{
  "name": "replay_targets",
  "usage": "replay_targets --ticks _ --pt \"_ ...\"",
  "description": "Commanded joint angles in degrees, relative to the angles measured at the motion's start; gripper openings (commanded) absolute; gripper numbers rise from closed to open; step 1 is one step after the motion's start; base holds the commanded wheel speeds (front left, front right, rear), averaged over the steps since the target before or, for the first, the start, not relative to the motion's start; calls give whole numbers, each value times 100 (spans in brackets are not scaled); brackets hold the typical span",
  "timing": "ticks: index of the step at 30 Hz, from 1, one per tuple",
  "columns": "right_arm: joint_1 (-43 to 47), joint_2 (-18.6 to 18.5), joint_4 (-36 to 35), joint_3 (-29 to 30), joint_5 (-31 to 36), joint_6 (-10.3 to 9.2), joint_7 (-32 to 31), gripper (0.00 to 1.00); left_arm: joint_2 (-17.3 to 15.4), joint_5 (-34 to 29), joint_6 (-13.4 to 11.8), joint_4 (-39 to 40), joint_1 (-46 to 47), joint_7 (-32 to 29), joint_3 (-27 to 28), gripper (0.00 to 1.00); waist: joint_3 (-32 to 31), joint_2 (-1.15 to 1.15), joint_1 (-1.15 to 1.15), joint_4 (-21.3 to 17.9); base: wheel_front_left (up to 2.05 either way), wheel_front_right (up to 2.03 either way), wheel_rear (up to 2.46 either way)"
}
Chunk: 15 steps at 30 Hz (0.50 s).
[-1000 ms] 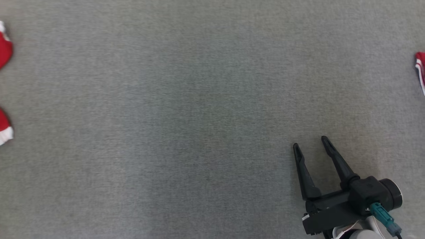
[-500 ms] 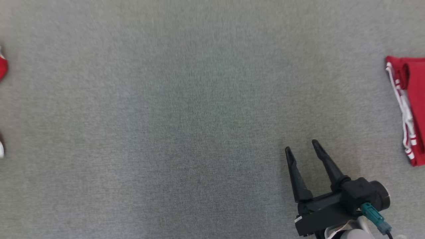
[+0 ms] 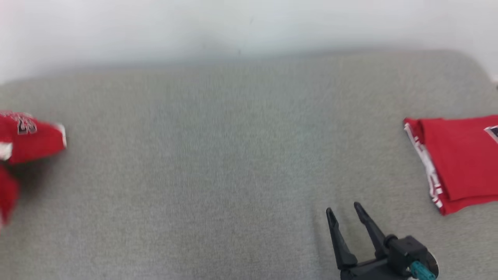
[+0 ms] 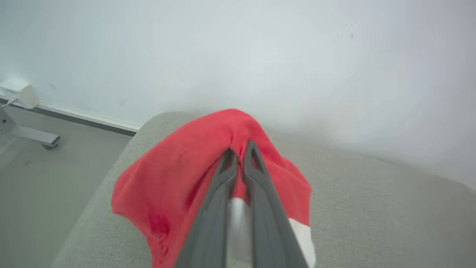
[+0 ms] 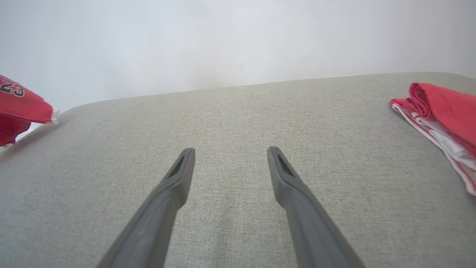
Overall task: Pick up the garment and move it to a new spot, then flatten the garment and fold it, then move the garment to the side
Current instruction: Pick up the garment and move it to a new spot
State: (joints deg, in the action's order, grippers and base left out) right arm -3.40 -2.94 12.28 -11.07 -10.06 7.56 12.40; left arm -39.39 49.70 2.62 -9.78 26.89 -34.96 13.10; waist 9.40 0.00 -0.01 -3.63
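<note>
Lettering: you can read the numerals "23", dark with a pale outline, on the garment (image 5: 20, 106) at the left of the right wrist view. The head view shows the same mark, too blurred to confirm. A dark patch on the folded garment (image 3: 461, 161) sits at the right edge of the head view and cannot be read.

Grip: the left claw (image 4: 241, 149) is closed, its fingers pinched together on the red garment. The cloth drapes down both sides of the fingers, with a white band showing beneath them. The right claw (image 3: 343, 207) stands wide open and holds nothing.

Position: the held garment is at the left end of the grey surface (image 3: 218, 163), near a rounded corner, with floor (image 4: 41, 178) beyond that edge. The folded garment, also red, lies flat at the right end, its white striped trim facing the centre.

Clearance: the far edge runs along a white wall (image 3: 233, 27). Between the two garments the surface is bare. The right claw hovers over its near right part, apart from the folded garment.
</note>
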Motion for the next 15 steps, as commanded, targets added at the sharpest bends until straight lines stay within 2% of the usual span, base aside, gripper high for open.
replay_targets --ticks 1,9,15 --pt "138 5 48 -8 -63 -19 43 100 65 -31 -9 231 124 -53 -97 0 -952 0 1 -245 0 0 0" --pt "103 3 133 -153 -194 -19 94 100 479 -118 -62 1075 672 25 -659 0 -1251 0 1 -828 0 0 0" --pt "57 2 188 -283 -215 -19 68 100 1062 -119 -71 1534 736 93 -1245 0 -1256 0 1 -1335 0 0 0"
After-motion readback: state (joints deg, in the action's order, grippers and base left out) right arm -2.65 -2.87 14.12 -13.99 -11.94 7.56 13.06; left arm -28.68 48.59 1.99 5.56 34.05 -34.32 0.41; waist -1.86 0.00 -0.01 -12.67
